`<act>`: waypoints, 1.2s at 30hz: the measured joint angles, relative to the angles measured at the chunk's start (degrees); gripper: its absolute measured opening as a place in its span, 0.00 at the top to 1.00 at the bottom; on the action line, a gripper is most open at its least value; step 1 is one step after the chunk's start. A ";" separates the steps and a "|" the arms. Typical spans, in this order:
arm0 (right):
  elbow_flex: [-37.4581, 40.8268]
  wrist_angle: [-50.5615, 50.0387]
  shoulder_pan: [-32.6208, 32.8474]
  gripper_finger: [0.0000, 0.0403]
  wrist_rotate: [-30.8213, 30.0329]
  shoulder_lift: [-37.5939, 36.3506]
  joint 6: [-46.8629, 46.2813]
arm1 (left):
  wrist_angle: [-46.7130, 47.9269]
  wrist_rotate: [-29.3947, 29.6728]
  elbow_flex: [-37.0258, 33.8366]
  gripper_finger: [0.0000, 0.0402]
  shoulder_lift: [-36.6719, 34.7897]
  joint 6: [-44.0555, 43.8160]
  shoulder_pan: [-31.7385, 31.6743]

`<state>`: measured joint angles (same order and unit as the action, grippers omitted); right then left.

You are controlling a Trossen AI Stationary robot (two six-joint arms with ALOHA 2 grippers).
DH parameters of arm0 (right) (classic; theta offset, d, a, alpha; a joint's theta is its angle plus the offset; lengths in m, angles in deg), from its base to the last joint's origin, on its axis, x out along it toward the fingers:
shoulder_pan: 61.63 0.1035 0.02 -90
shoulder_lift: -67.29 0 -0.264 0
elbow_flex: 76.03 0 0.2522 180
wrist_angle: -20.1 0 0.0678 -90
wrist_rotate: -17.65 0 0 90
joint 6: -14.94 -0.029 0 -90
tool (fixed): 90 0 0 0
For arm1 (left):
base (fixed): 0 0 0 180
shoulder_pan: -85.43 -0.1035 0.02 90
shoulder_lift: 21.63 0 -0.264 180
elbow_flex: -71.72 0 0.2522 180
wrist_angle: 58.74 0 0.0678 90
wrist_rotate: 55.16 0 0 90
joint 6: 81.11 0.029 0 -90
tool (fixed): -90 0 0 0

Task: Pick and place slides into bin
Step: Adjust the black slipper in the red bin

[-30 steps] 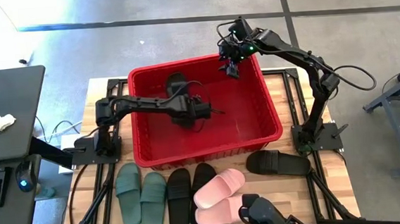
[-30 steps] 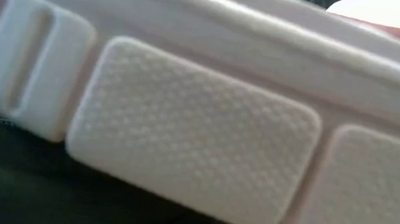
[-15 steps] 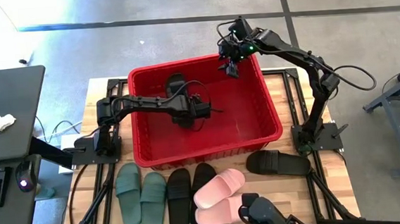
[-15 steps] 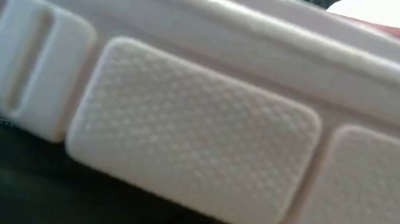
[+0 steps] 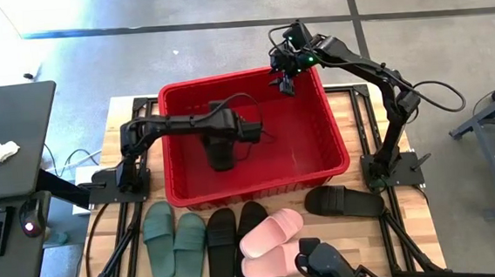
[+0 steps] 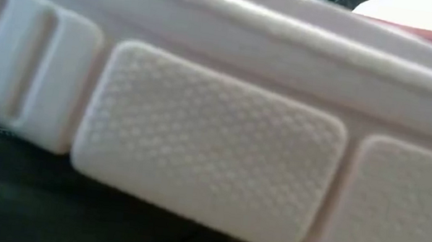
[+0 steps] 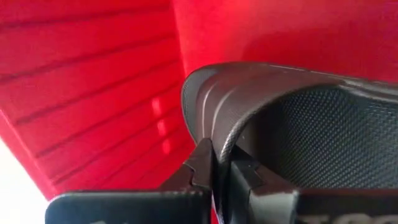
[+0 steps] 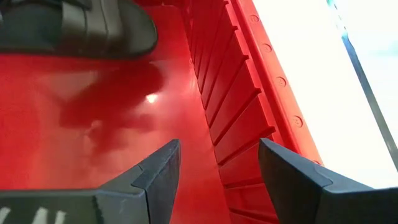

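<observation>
A black slide point(image 5: 220, 149) is inside the red bin point(image 5: 335, 141), and my left gripper point(image 7: 217, 168) is shut on it; from above the gripper point(image 5: 237, 137) shows over the bin's middle. My right gripper point(image 5: 283, 82) hangs open over the bin's far right corner; its wrist view shows the bin floor between the fingers point(image 8: 217, 180) and the black slide point(image 8: 81, 25) farther off. On the table along the bin's near side lie a green pair point(image 5: 174, 241), a black pair point(image 5: 235, 235), a pink pair point(image 5: 272, 241) and a single black slide point(image 5: 344, 202). My left gripper pinches the slide's strap between its two fingers, beside the textured footbed point(image 7: 323, 137) and near one rounded end point(image 7: 205, 81). The fingers come slanting down from the table's left. The slide is tilted; whether its lower end touches the bin floor I cannot tell.
The low view is blocked by the pale sole of a pink slide point(image 6: 212, 154) right at the lens. The bin's ribbed walls point(image 8: 230, 106) rise close to both grippers. A dark desk point(image 5: 5, 173) stands left of the table.
My left gripper has risen inside the bin with the black slide in its hold. The slide has tipped and now shows closer to the bin's near wall than before.
</observation>
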<state>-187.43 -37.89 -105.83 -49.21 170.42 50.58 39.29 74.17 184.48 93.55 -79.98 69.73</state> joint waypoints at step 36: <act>0.00 -0.07 0.00 0.49 0.46 0.00 -0.22 | -24.16 5.59 -32.46 1.00 -6.56 -2.95 3.08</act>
<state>-187.43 -37.95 -105.83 -48.75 170.42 50.36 15.13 79.76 152.02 86.99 -82.93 72.81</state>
